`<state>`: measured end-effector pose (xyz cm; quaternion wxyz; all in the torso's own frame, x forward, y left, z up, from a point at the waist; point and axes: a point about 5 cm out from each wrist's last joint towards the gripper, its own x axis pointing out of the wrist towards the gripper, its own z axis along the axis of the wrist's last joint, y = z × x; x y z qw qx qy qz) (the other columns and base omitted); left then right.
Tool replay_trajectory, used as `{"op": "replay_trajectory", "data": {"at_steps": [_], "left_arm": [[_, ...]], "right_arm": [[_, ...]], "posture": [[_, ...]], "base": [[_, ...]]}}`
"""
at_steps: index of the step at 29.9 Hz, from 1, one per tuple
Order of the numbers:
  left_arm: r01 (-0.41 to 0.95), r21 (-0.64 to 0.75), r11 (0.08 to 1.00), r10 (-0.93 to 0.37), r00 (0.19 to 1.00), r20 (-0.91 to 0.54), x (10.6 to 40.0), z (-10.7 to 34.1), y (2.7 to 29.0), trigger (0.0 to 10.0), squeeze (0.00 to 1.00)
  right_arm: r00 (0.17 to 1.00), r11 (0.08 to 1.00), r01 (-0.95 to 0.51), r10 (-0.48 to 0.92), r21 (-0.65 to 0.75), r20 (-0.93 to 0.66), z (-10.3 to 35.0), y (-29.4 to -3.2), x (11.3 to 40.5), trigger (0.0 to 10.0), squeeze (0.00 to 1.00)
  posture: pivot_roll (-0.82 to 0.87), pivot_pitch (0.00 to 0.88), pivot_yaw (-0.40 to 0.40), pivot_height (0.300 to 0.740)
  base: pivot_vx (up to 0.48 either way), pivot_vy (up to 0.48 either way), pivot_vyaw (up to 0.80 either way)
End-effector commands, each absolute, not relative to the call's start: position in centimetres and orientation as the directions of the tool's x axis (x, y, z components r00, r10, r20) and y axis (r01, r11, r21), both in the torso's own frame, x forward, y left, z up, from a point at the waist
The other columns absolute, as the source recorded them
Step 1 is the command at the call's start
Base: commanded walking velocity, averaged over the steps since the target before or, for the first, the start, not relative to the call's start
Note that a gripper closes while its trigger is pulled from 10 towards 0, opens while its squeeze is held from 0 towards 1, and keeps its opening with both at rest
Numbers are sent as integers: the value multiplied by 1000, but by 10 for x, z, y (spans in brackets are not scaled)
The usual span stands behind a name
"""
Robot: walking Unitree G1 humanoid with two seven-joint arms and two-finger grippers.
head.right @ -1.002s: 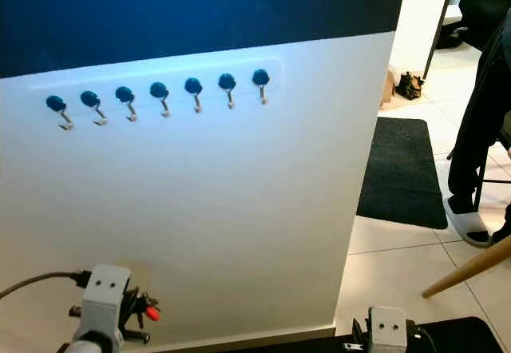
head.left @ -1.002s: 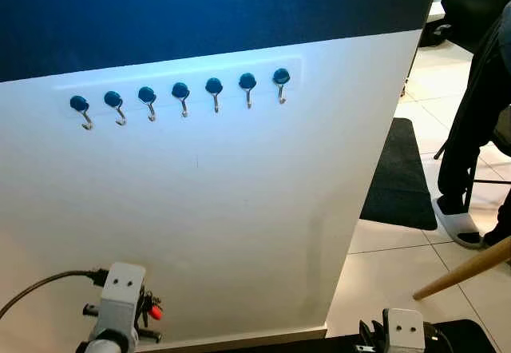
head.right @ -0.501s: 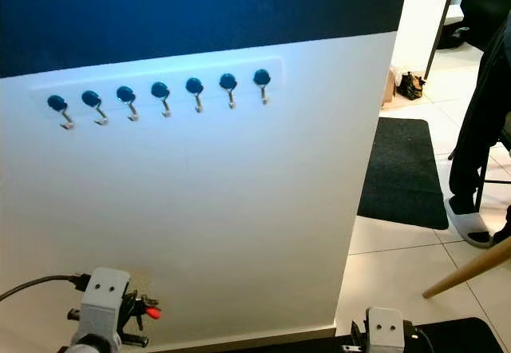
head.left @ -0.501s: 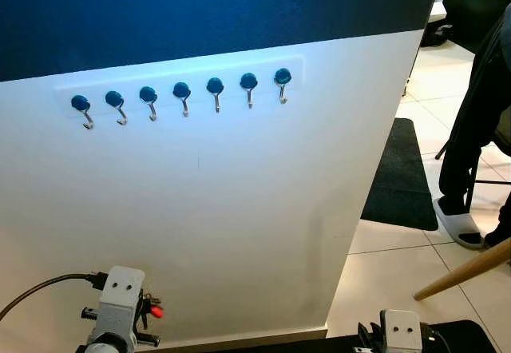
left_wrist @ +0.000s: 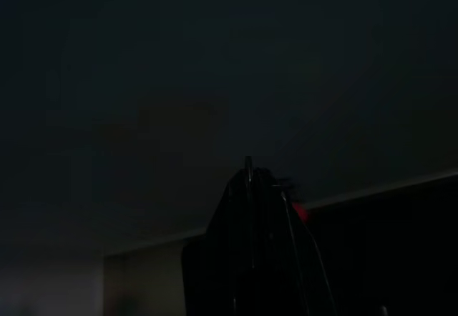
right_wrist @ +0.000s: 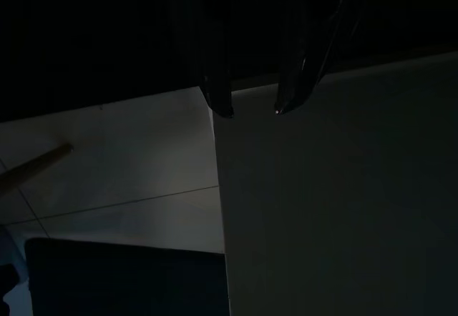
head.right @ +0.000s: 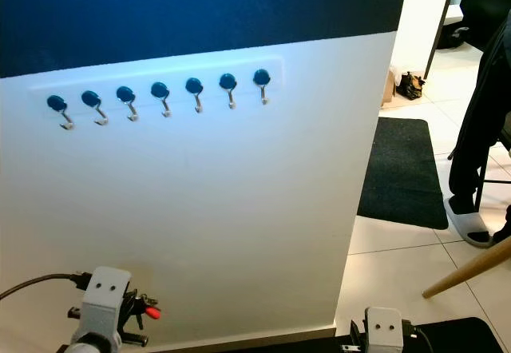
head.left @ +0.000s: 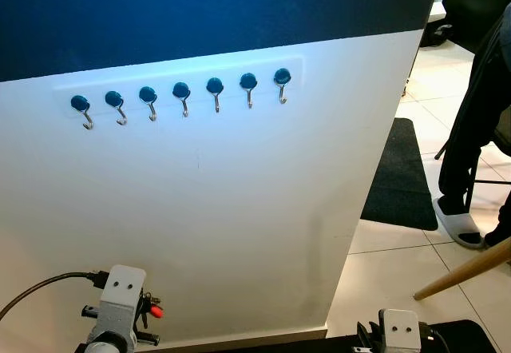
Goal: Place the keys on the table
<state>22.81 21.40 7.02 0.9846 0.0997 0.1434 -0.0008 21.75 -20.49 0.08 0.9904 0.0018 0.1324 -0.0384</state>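
The left gripper (head.left: 148, 311) is hanging low before the white wall (head.left: 239, 209), fingers pressed around the keys (head.left: 152, 311) with a red tag. The right gripper (right_wrist: 254, 105) is idling, fingers slightly parted. The keys are likely light, rigid and jingly; the ring is probably offering the surest hold.

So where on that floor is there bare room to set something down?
Bare tile lies between the white wall and the wooden pole. Further back it is crowded: black mat, a person's slippered foot.
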Motion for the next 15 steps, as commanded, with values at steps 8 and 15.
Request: {"op": "replay_trajectory", "data": {"at_steps": [8, 15], "left_arm": [[-33, 197, 980, 104, 927, -361, 214, 48, 234, 10000, 0], [-51, 212, 976, 135, 906, -401, 207, 35, 240, 10000, 0]], "right_arm": [[940, 996, 85, -91, -32, -328, -15, -211, 204, 10000, 0], [914, 994, 100, -113, -53, -390, -28, -217, 194, 10000, 0]], "posture": [[91, 171, 105, 740], [93, 167, 100, 740]], "base": [[0, 0, 0], [0, 0, 0]]}}
